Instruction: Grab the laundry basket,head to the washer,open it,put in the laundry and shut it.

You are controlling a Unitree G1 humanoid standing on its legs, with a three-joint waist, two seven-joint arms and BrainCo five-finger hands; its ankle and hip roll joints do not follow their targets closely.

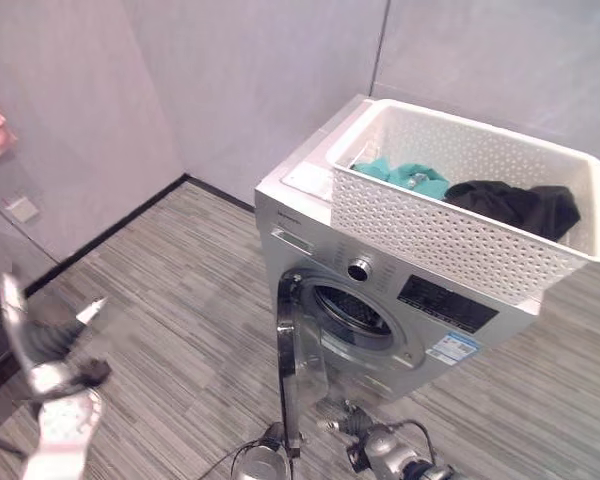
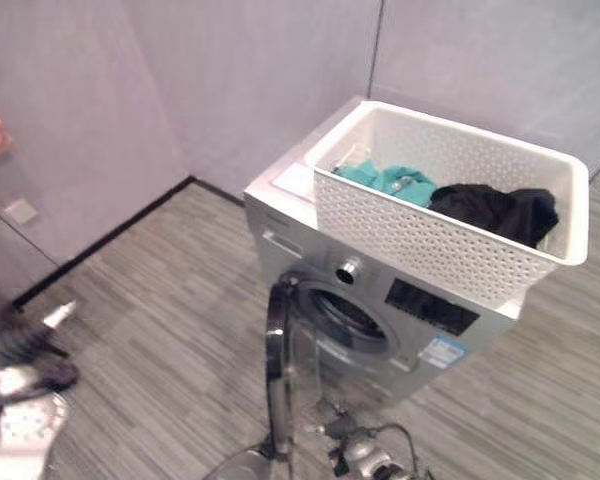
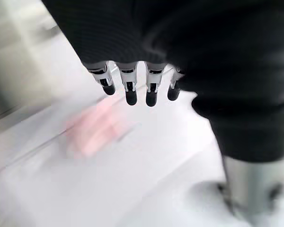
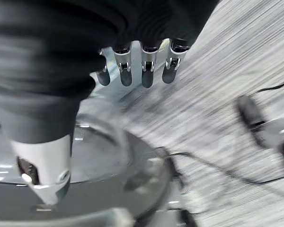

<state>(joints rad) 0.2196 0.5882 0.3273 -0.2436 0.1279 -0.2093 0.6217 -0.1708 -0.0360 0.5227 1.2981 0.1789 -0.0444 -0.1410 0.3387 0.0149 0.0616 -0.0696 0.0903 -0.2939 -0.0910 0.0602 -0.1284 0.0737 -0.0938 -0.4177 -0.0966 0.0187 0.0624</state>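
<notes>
The laundry basket (image 1: 460, 215) is sitting on top of the washer (image 1: 380, 310), holding teal and black clothes, above the door (image 1: 292, 375) that is hanging open. The right hand (image 4: 142, 71), fingers straight and empty, is hovering nearer, just by the door; the left hand (image 3: 132, 85), likewise relaxed and empty, is hanging well off to the left

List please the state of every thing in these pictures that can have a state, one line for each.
washer: standing, basket on its top.
washer door: swung wide open.
laundry basket: upright, still loaded.
teal garment: lying in the basket.
black garment: lying in the basket.
left hand: open, holding nothing.
right hand: open, holding nothing, close beside the door.
</notes>
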